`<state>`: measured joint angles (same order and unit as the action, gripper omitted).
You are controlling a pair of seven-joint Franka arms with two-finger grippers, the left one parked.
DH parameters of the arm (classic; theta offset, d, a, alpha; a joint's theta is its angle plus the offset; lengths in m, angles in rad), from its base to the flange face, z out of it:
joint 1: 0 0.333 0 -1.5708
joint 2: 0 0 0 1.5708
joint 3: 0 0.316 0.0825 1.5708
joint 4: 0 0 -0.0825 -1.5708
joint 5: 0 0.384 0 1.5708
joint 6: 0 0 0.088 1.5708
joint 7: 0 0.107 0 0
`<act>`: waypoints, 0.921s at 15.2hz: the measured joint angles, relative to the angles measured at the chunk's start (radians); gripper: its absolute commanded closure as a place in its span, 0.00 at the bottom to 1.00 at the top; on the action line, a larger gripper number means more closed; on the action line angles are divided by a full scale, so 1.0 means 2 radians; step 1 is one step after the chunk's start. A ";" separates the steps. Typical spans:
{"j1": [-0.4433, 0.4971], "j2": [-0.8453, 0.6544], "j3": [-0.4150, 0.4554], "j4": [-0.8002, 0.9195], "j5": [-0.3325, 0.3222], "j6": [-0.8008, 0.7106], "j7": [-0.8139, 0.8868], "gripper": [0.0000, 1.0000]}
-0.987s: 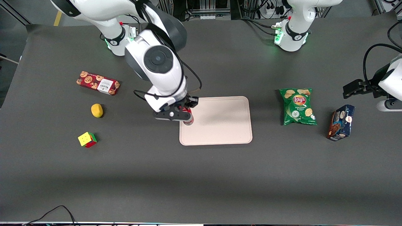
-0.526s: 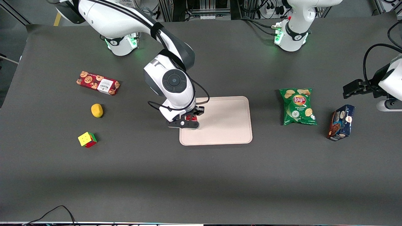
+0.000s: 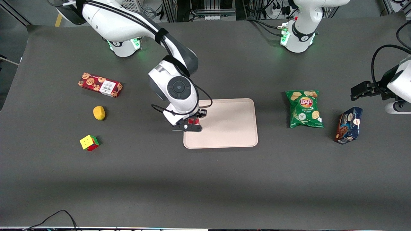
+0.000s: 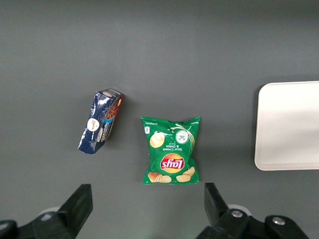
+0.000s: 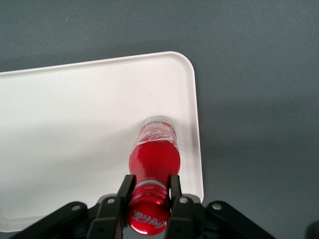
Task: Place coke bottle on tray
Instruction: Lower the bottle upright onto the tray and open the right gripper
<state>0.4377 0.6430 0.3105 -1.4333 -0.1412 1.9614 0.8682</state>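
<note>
Right wrist view: the coke bottle (image 5: 154, 157) is seen clamped at its neck, just under the red cap, between the two fingers (image 5: 124, 190) of the gripper (image 5: 148, 188). The bottle stands upright with its clear base resting on the tray (image 5: 75, 129), close to the tray's rim and near one rounded corner.

In the front view, the gripper (image 3: 192, 123) is found over the edge of the tray (image 3: 231, 128) that faces the working arm's end of the table, and only a small red part of the coke bottle (image 3: 193, 121) is seen below the wrist.

With the tray taken as the clock centre in the front view, a green chip bag (image 3: 304, 109) lies at 3 o'clock, with a dark blue box (image 3: 348, 125) farther out the same way. A red cookie box (image 3: 100, 84) lies at 10 o'clock, a yellow lemon-like object (image 3: 99, 113) at 9 o'clock, and a colour cube (image 3: 89, 142) also at 9 o'clock.
</note>
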 measured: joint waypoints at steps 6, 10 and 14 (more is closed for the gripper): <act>-0.002 0.000 0.000 -0.007 0.000 0.009 0.000 0.31; -0.002 -0.001 0.000 -0.007 0.000 0.010 0.001 0.00; -0.003 -0.004 0.000 -0.006 0.000 0.012 0.009 0.00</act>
<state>0.4320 0.6351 0.3107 -1.4456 -0.1414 1.9845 0.8861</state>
